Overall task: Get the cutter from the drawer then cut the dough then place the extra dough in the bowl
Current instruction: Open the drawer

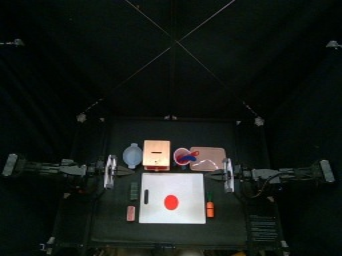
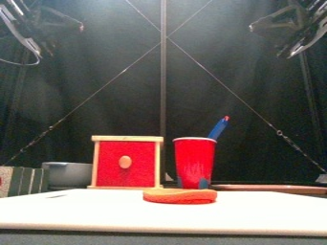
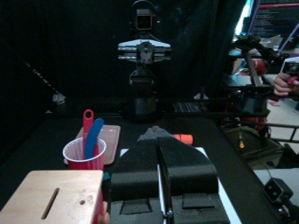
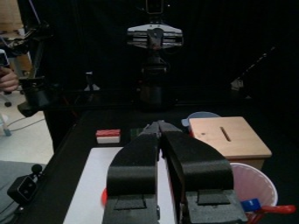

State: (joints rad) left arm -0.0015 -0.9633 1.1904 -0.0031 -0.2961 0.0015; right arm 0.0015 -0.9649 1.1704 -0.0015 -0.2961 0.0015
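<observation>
A flat red dough disc [image 1: 171, 201] [image 2: 179, 195] lies in the middle of the white cutting board [image 1: 194, 187] [image 2: 76, 212]. Behind the board stands the pale wooden box [image 1: 158, 155] [image 4: 230, 137], its red drawer front [image 2: 128, 163] closed. The blue-grey bowl [image 1: 134, 155] [image 2: 64, 173] sits left of the box. My left gripper [image 1: 118, 172] [image 3: 160, 134] hovers high off the board's left edge, jaws together and holding nothing. My right gripper [image 1: 222, 174] [image 4: 163, 129] mirrors it at the board's right edge, shut and empty. No cutter is in sight.
A red cup [image 1: 185, 156] [image 2: 194, 163] holding a blue and a red toy knife stands right of the box, just left of the pink tray [image 1: 211, 161]. A small red toy [image 1: 132, 212] lies off the board's left edge, another [image 1: 209, 208] at its right.
</observation>
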